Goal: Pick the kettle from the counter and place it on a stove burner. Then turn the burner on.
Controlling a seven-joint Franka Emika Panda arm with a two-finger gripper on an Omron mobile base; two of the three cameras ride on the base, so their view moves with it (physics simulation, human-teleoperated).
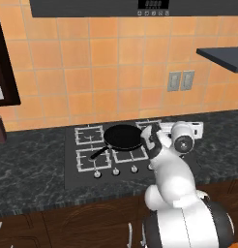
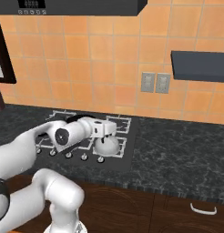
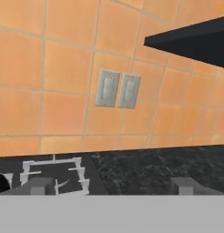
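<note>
On the stove burner (image 2: pixel 117 146), the kettle (image 2: pixel 107 144) sits.

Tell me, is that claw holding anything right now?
Nothing. The claw looks open, with bare wall and counter between its tips. The kettle sits on a stove burner.

We see a smooth, white-silver, metal-looking kettle (image 2: pixel 107 144), a matt black pan (image 1: pixel 123 137), silver wire grates (image 1: pixel 89 134), a dark marbled stone counter (image 2: pixel 186 154), wooden cabinet fronts (image 1: pixel 87 225), and orange tiles (image 3: pixel 63 68).
</note>
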